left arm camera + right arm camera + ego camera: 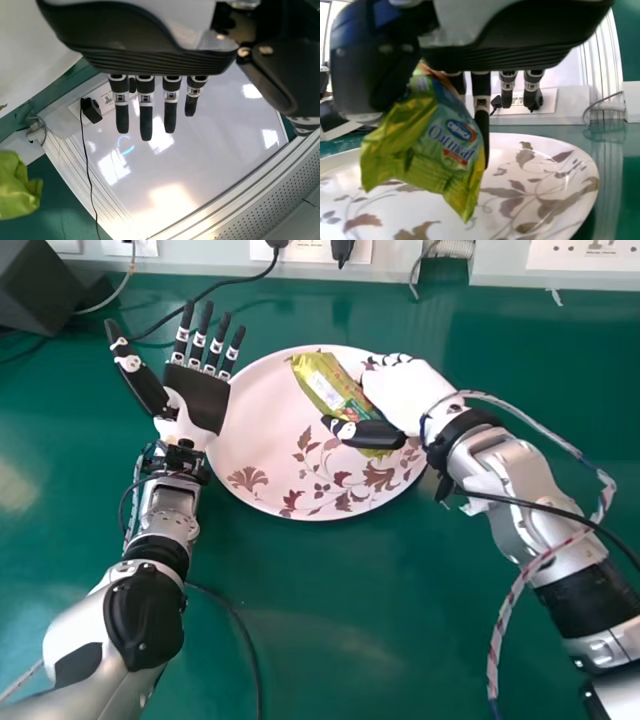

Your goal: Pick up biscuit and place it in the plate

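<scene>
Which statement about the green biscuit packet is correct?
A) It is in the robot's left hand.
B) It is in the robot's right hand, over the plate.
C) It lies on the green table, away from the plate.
B: the right hand pinches the biscuit packet between thumb and fingers, over the plate.

Round white leaf-patterned plate (265,420): right of the left hand (198,398).
Oblong yellow-green film packet (325,385): in the right hand (402,395) (over the plate).
</scene>
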You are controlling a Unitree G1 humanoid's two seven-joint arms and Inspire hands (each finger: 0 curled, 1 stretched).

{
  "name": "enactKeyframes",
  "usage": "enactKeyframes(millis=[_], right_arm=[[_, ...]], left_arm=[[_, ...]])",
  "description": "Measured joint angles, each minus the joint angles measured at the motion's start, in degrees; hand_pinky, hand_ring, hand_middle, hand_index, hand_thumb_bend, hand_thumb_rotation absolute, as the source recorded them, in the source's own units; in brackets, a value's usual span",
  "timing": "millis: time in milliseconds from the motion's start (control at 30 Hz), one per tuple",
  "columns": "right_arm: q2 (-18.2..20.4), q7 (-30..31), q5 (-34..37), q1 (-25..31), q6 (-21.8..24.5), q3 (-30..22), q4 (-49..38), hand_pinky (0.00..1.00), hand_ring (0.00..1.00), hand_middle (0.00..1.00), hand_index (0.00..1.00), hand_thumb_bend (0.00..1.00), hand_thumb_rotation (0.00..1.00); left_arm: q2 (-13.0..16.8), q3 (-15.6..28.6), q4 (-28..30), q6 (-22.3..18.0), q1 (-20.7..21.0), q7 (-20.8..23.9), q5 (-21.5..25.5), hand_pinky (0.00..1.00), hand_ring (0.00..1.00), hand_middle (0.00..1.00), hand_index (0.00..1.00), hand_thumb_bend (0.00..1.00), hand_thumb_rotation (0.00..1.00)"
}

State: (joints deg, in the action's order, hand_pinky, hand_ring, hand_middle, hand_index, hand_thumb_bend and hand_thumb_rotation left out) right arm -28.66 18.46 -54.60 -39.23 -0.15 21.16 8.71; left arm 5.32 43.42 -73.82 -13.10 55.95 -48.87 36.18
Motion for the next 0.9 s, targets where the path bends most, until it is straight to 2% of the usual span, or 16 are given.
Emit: enactKeyframes(millis=[900], right_arm=[[1.22, -3.55, 0.33, -2.64, -0.58, 2.2, 7.92, 1.0, 1.0, 0.41, 0.49, 0.5, 0.0]], left_arm=[[-0.03, 0.05, -0.02, -0.13, 0.03, 0.0, 0.01, 0.82, 0.79, 0.87, 0.97, 1.0, 0.51]])
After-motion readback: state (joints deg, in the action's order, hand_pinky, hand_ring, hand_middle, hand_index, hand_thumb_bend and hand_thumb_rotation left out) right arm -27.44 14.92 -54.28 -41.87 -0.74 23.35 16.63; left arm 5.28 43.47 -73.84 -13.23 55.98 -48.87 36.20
